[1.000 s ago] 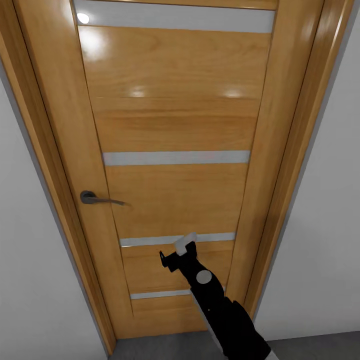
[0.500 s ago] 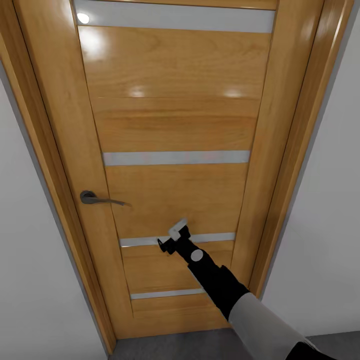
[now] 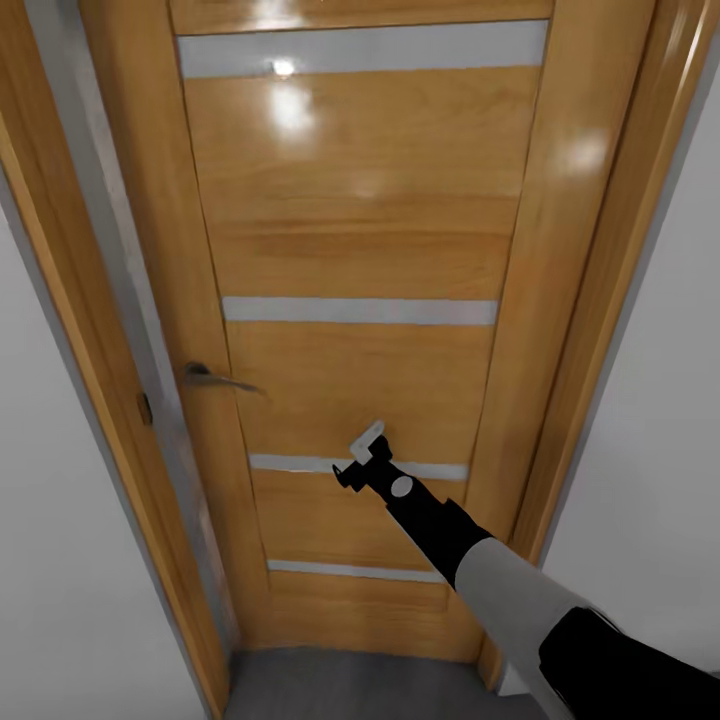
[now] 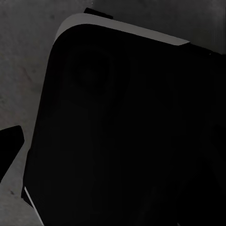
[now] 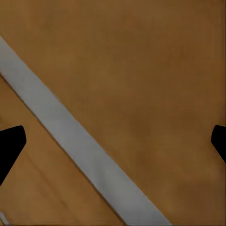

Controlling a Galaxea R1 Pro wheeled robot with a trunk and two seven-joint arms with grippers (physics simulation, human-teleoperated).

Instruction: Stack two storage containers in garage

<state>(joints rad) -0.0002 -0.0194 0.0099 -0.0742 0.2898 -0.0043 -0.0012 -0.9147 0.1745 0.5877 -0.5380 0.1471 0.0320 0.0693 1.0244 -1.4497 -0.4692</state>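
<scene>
An orange-wood door (image 3: pixel 370 230) with pale stripes stands in front of me, its handle side swung slightly away from the frame (image 3: pixel 70 300). My right gripper (image 3: pixel 362 455) is at the door's lower panel, by a pale stripe (image 5: pixel 70 136). In the right wrist view its fingertips (image 5: pixel 9 141) stand wide apart with nothing between them, so it is open. The left wrist view looks at my own dark body (image 4: pixel 122 132) over grey floor (image 4: pixel 23 70), with one fingertip (image 4: pixel 9 146) showing. The two storage containers are out of view.
A metal lever handle (image 3: pixel 215 378) sits on the door's left side. White walls (image 3: pixel 650 450) flank the frame on both sides. A strip of rough grey floor (image 3: pixel 350 685) lies at the door's foot.
The door has swung away at its handle side, opening a gap along the left frame. My right arm has reached further forward, its gripper still at the lower panel.
</scene>
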